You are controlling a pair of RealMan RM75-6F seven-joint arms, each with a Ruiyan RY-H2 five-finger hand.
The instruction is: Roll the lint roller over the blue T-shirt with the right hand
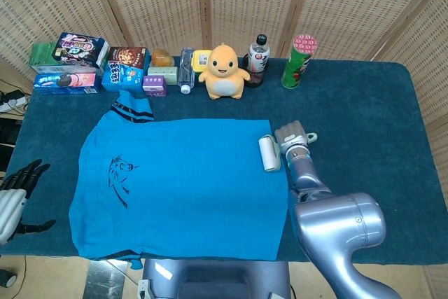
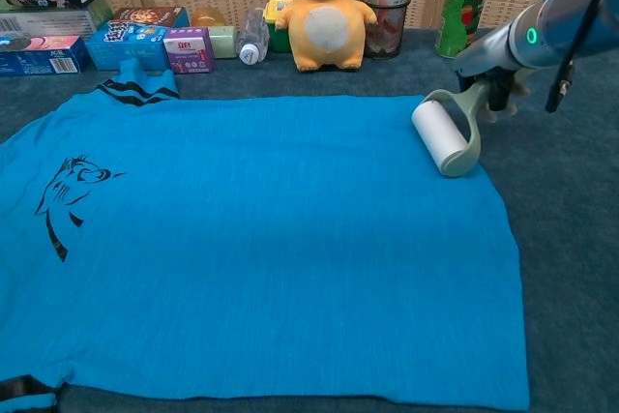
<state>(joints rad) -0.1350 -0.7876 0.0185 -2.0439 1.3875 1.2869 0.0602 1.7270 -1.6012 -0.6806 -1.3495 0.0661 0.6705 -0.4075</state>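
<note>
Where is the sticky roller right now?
The lint roller sits on the blue T-shirt's right edge, held by the right hand, below the green chips can.

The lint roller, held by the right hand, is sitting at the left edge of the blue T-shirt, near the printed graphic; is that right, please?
Not quite. The right hand does hold the lint roller, but it sits at the right edge of the blue T-shirt, far from the printed graphic on the opposite side. The chest view shows this, and the head view agrees.
</note>
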